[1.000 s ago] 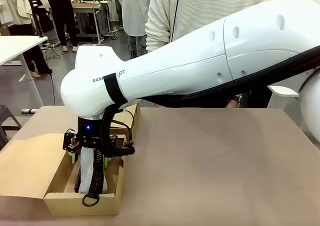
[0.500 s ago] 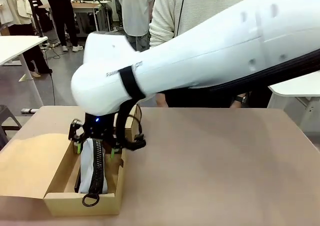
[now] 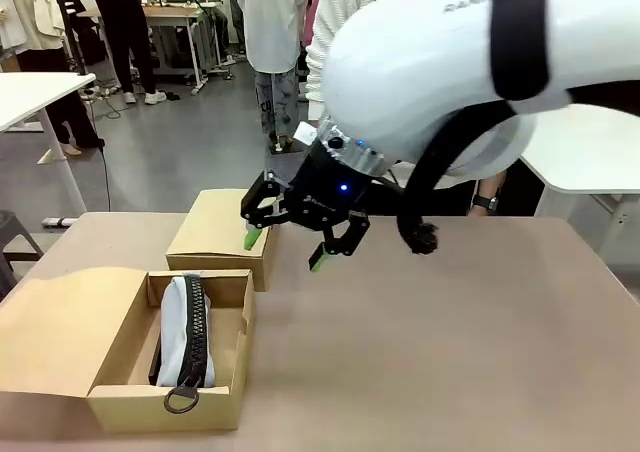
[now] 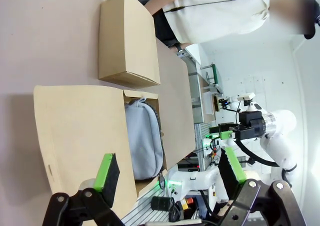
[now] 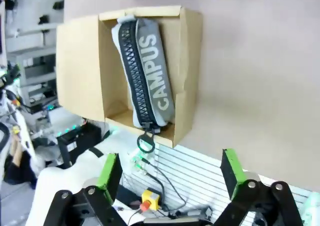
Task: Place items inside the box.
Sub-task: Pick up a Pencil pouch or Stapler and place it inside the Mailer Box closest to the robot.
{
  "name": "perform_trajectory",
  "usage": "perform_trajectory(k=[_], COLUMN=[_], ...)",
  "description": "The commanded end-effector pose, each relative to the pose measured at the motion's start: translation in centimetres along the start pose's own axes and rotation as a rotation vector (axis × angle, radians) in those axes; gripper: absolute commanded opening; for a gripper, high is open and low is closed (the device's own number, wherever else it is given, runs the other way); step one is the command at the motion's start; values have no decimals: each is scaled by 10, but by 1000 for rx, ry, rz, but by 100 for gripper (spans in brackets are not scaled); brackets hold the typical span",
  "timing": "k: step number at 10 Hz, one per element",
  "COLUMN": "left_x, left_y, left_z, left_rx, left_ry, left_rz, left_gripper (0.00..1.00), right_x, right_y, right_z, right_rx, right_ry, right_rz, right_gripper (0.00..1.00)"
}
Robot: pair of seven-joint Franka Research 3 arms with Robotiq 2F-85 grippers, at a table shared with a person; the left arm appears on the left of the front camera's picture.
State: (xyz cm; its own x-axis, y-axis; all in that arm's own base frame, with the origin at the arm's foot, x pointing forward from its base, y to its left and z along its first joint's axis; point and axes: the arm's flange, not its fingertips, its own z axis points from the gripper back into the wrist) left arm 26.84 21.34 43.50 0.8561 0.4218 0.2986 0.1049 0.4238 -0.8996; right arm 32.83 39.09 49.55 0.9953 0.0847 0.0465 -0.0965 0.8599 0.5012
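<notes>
The grey zip pouch (image 3: 184, 330) lettered "CAMPUS" (image 5: 148, 75) lies lengthwise inside the open cardboard box (image 3: 165, 410), its zip ring hanging over the near wall. My right gripper (image 3: 285, 250) hovers open and empty above the table, up and to the right of the box, beside a closed carton. In the right wrist view, its fingers (image 5: 169, 170) look down on the box (image 5: 82, 71) from well above. My left gripper (image 4: 169, 168) is open and empty too, held off to the side of the box, pointing nearly level toward the pouch (image 4: 144, 138).
A smaller closed cardboard carton (image 3: 215, 234) stands just behind the open box (image 4: 127, 41). A person in a white sweater (image 3: 345, 22) stands at the far side, one wrist (image 3: 487, 202) at the table's edge. The brown table surface (image 3: 450, 342) stretches to the right.
My right gripper was down in the box around the pouch. It has lifted out, leaving the pouch there, and swung up and right toward the table's middle.
</notes>
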Motion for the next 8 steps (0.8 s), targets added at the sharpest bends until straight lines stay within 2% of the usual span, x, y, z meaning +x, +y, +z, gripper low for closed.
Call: perform_trajectory(k=[1,2,3,4,5,7,8], left_x=[0,0,0,0,0,0,0], left_y=[0,0,0,0,0,0,0], left_z=[0,0,0,0,0,0,0], left_rx=[-21,-21,-21,-21,-21,-21,-21], left_ry=[-12,-12,-12,-12,-12,-12,-12], left_rz=[-14,-14,-14,-14,-14,-14,-14], left_gripper=[100,100,100,100,100,100,100], right_x=[16,16,0,5,9,9,8], right_y=[34,34,10,13,-3,-68,-115], right_z=[-27,-27,-9,-8,17,87,123], right_rx=[-13,-13,0,46,119,202,242], right_ry=[-8,-8,6,46,47,19,-9], right_rz=[56,56,21,27,18,-64,-147], right_gripper=[100,100,100,100,100,100,100])
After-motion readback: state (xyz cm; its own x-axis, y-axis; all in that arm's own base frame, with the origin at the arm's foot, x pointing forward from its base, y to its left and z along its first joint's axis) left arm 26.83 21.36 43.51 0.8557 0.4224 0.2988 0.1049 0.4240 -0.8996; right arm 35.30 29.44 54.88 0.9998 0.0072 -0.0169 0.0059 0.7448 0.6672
